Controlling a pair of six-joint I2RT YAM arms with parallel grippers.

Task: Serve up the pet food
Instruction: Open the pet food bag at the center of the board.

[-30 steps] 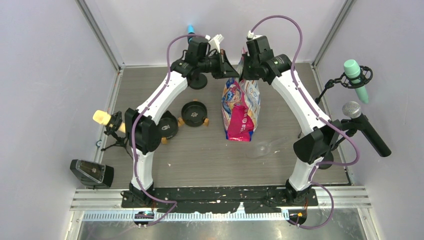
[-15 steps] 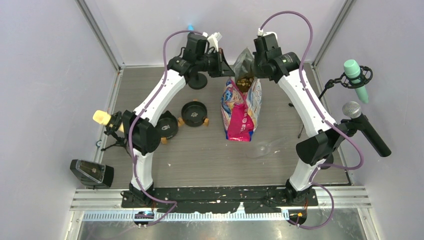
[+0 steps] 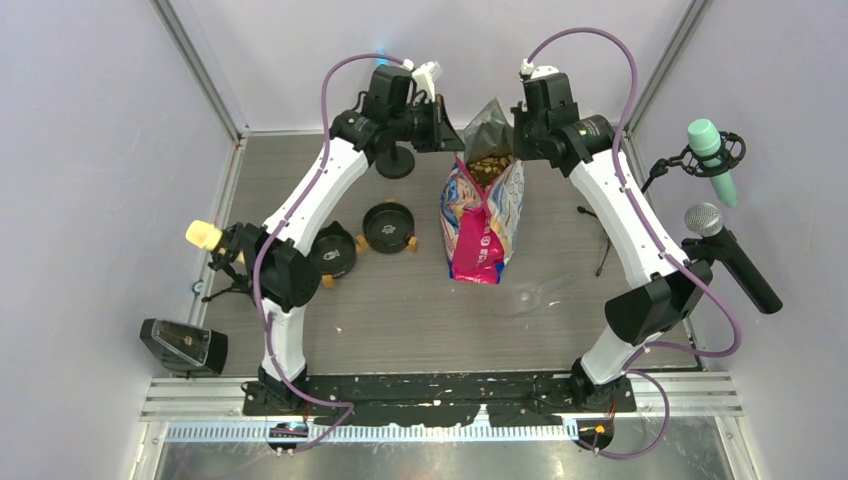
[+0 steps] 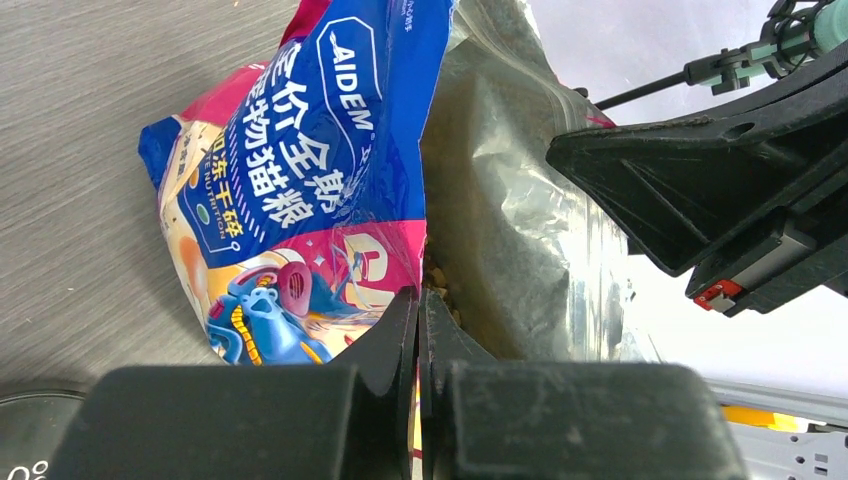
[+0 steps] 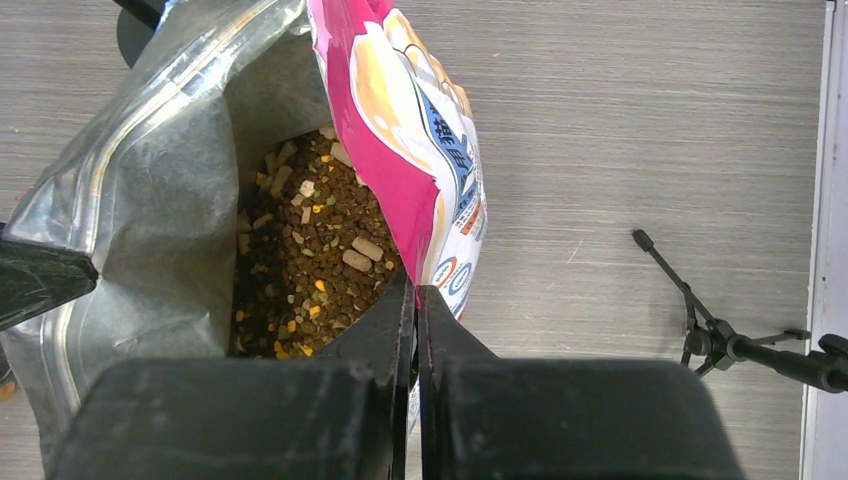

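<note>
Kibble (image 5: 310, 262) inside open bag (image 3: 480, 228); bowls (image 3: 388, 228) left, apart.

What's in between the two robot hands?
The open mouth of the bag, with pet food inside. The left gripper and right gripper each pinch one edge; the top view shows it.
</note>
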